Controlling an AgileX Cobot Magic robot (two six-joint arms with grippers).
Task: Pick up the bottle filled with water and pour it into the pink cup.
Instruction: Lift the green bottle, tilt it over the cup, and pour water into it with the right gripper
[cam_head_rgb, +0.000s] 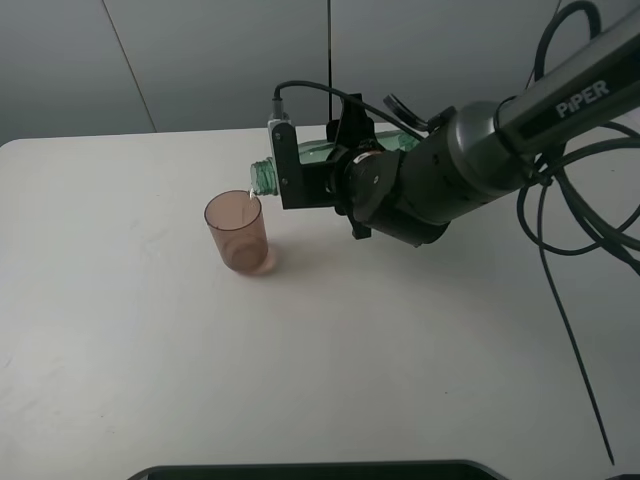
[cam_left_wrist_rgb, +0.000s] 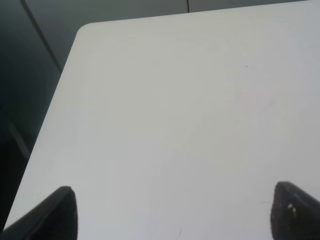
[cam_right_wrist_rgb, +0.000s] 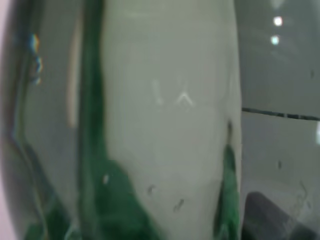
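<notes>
From above, "PiPER" showed on the right arm (cam_head_rgb: 560, 100). The right claw (cam_head_rgb: 335, 160) gripped the see-through green bottle (cam_head_rgb: 266, 178) sideways, mouth at one o'clock of the pink cup (cam_head_rgb: 238, 232) on the tabletop (cam_head_rgb: 150, 330). Left wrist: the left claw (cam_left_wrist_rgb: 175, 215) gaped wide. Right wrist: the bottle's green wall filled most of the view.

White table (cam_head_rgb: 150, 380); grey wall (cam_head_rgb: 200, 60) behind; dark edge (cam_head_rgb: 300, 471) at front.

Rounded dark grey robot arm (cam_head_rgb: 500, 140) with white "PiPER" lettering (cam_head_rgb: 582, 98), looping black cables (cam_head_rgb: 572, 345) and a white-edged black wrist bracket (cam_head_rgb: 287, 165). Left gripper (cam_left_wrist_rgb: 173, 205) has blunt black fingertips (cam_left_wrist_rgb: 55, 217).
</notes>
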